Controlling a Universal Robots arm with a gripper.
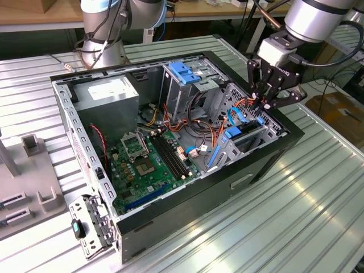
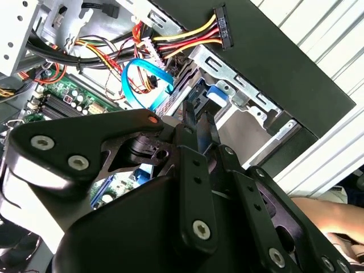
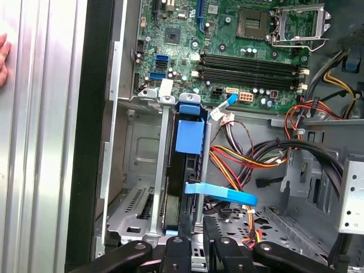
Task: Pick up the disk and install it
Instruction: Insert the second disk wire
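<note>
Black gripper is hovering over the case's front corner, fingers nearly pressed together, gripping nothing; disk is sitting edge-up in its bay there.

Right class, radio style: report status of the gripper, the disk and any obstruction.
Gripper low over the drive bay. Disk on edge in that bay, blue rail showing. Flat blue cable crosses right beside it.

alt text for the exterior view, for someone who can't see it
A robot gripper hangs over the exterior view's right end of an open computer case, above the disk seated upright in its bay. The green motherboard lies exposed inside.
</note>
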